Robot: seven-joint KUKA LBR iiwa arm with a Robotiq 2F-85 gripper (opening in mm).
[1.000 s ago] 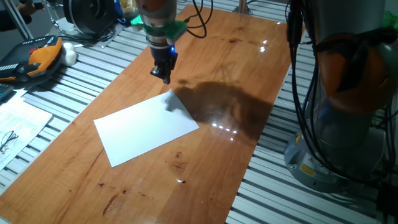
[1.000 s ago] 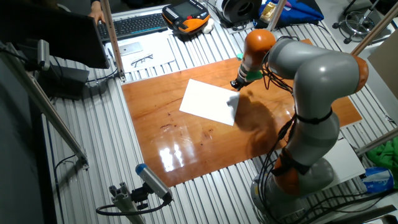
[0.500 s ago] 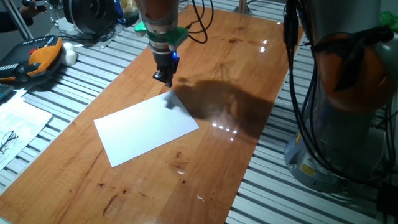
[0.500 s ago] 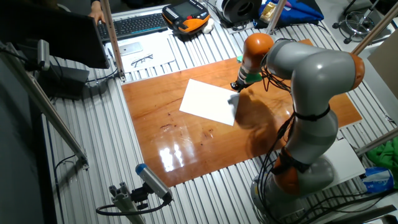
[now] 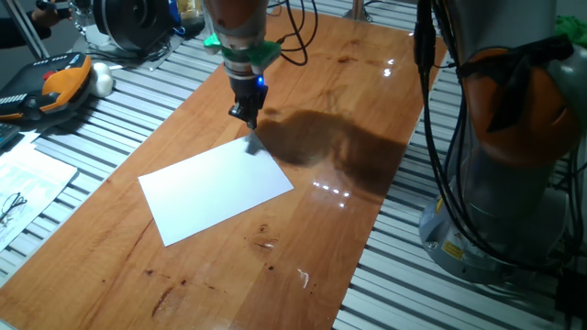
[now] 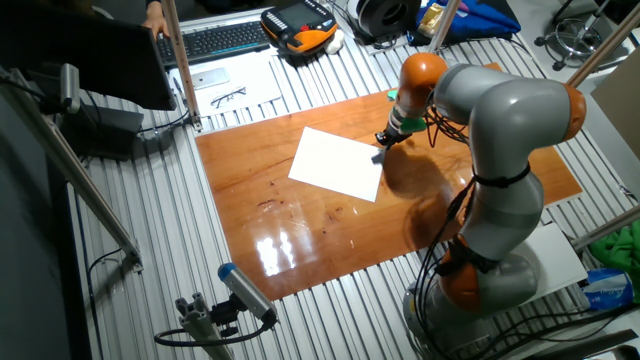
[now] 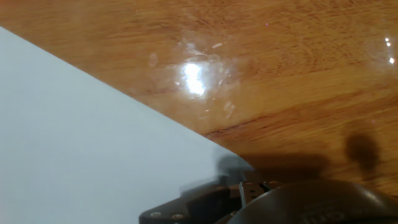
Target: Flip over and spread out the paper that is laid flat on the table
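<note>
The paper (image 5: 215,188) lies flat on the reddish-brown table (image 5: 348,101), plain white face up; its other face is hidden. My gripper (image 5: 244,116) hangs just above the sheet's far corner, a little off its edge. Its dark fingers look pressed together, with nothing between them. From the other side, the paper (image 6: 338,163) sits mid-table with the gripper (image 6: 383,140) at its right corner. In the hand view the white paper (image 7: 81,137) fills the lower left, bare wood of the table (image 7: 286,74) fills the rest, and the gripper (image 7: 249,185) shows at the bottom edge.
Grey ribbed slats (image 5: 138,87) surround the board. An orange and black device (image 5: 57,84) and a printed sheet with glasses (image 5: 20,194) lie at the left. The arm's base (image 5: 500,183) stands at the right. A keyboard (image 6: 215,40) and a metal post (image 6: 180,60) are beyond the table.
The gripper has shifted slightly to the right along the paper's far corner. Its shadow still falls on the corner, which lies flat.
</note>
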